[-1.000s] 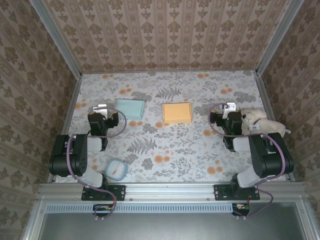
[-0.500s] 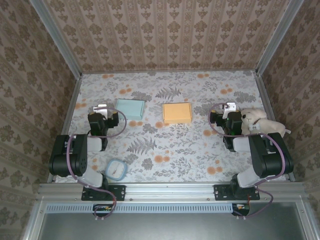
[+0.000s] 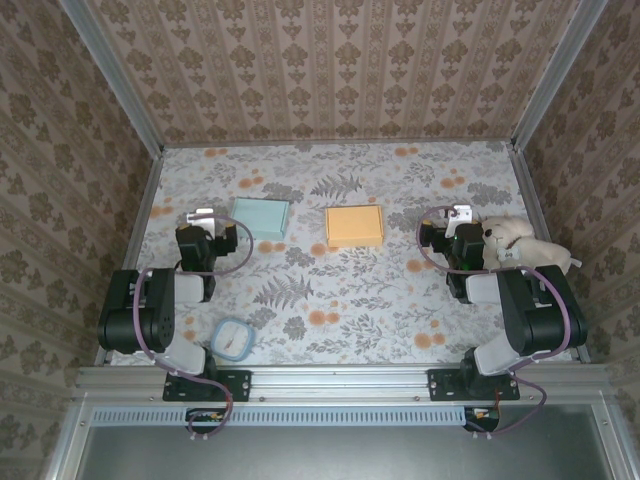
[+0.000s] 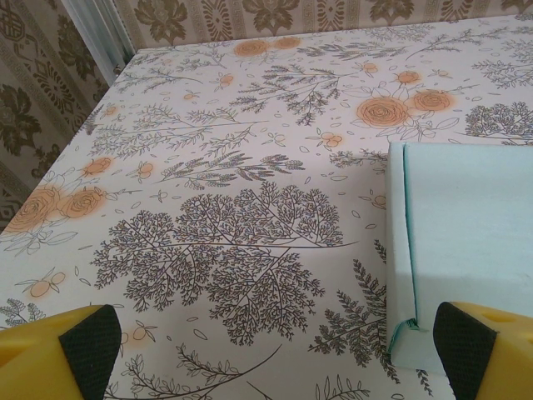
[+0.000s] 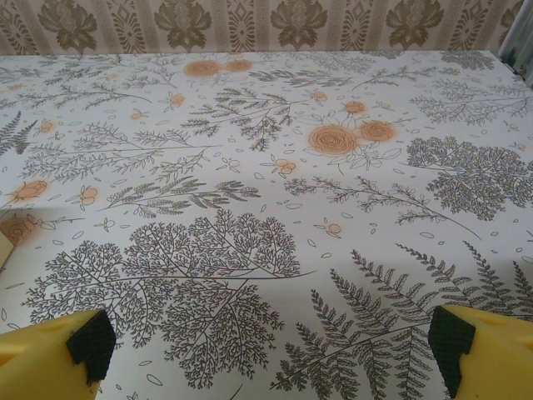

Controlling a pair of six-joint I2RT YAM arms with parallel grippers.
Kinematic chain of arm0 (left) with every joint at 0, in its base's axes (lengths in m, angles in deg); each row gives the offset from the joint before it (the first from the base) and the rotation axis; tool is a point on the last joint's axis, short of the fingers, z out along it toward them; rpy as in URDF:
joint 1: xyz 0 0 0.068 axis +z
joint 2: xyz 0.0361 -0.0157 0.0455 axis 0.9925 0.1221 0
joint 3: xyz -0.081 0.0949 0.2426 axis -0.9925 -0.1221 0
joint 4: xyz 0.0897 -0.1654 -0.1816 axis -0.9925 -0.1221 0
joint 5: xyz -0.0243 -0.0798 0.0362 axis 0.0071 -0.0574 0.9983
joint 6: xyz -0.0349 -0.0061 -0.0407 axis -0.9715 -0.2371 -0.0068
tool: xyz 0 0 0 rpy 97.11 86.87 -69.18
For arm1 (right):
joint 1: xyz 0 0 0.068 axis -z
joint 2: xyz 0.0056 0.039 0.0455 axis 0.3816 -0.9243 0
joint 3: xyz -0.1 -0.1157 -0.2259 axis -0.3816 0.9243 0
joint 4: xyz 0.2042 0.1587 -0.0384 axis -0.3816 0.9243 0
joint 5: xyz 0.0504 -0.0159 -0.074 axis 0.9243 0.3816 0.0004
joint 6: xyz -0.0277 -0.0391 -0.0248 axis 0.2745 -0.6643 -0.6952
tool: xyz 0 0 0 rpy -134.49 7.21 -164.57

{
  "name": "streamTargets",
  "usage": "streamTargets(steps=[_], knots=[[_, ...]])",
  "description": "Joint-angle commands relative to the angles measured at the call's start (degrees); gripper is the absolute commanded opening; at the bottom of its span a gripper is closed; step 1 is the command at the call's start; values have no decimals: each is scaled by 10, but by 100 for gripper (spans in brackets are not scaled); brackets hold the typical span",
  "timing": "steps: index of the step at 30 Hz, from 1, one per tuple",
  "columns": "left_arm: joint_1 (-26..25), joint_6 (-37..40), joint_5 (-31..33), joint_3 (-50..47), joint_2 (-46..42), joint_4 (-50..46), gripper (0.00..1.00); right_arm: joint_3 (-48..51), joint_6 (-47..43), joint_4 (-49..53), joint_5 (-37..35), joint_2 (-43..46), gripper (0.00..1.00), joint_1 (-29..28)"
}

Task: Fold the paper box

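Two flat paper boxes lie on the flower-patterned table: a pale teal box [image 3: 262,217] at the left and an orange box [image 3: 354,226] at the middle. My left gripper [image 3: 203,216] rests just left of the teal box, open and empty. In the left wrist view the teal box [image 4: 466,242] lies ahead on the right, its near corner close to the right fingertip [image 4: 465,350], and the left gripper [image 4: 275,367] stands wide over bare cloth. My right gripper [image 3: 459,214] sits to the right of the orange box, open. In its own view the right gripper [image 5: 271,367] holds nothing.
A white plush toy [image 3: 522,244] lies against the right arm near the table's right edge. A small round teal-rimmed object [image 3: 234,338] sits near the front left, by the left arm's base. Patterned walls close in the table [image 3: 330,300] on three sides.
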Motion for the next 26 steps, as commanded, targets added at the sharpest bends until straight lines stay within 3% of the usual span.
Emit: streamTargets(steps=[1, 17, 26], knots=[[3, 5, -7, 4, -3, 4, 100, -13, 6, 4, 13, -2, 100, 4], [3, 5, -7, 4, -3, 3, 100, -13, 6, 4, 12, -1, 100, 4], [10, 10, -46, 10, -1, -5, 100, -13, 6, 4, 13, -1, 100, 4]])
